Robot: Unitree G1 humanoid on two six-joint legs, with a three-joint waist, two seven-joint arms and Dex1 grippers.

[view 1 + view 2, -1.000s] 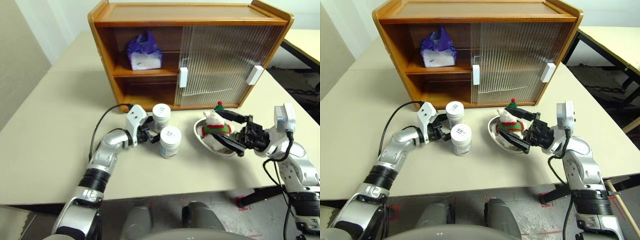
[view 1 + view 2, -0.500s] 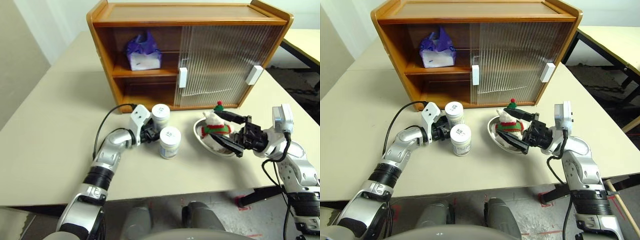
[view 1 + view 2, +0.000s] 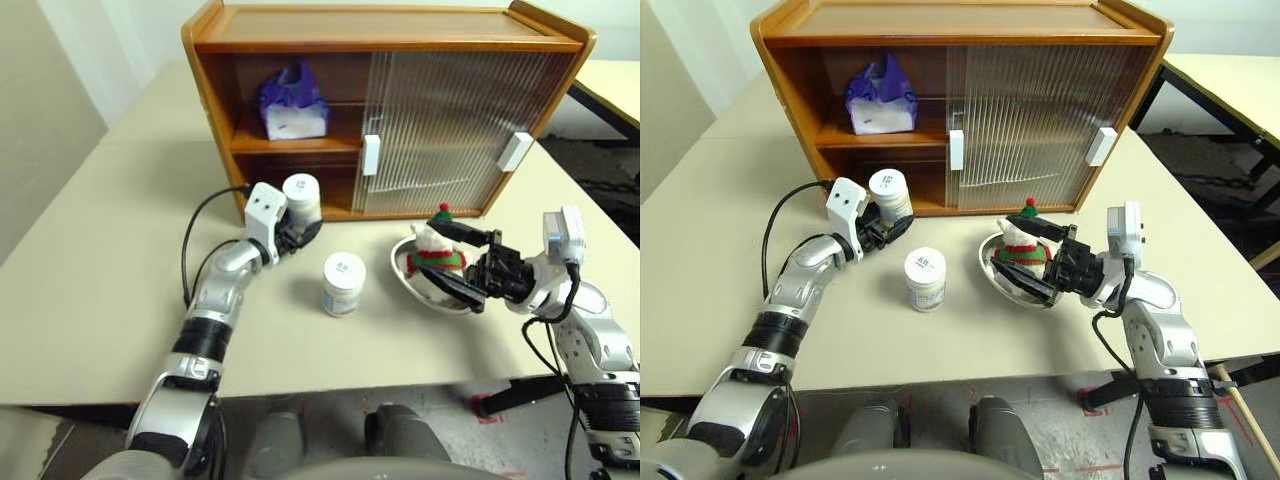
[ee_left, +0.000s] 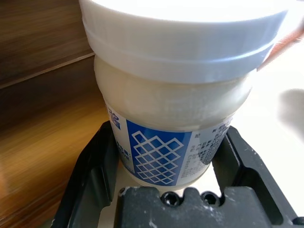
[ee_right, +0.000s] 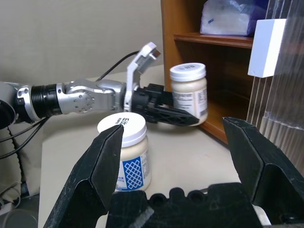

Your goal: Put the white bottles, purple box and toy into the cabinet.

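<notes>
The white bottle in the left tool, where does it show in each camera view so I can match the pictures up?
Left eye view: held bottle, upper left of centre, before the cabinet's open side.
Right eye view, same spot.
Left wrist view, close up between the fingers.
Right wrist view, upper middle.
Shared landmark: the other bottle standing on the table.

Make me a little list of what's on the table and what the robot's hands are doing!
left gripper: shut on held white jar, lifted in front of the cabinet's open side
other white jar: standing on the table
purple box: on the cabinet inner shelf
toy: sitting in the white bowl
right gripper: open, fingers above the toy and bowl, not gripping
cabinet doors: slid to the right, left side open
</notes>
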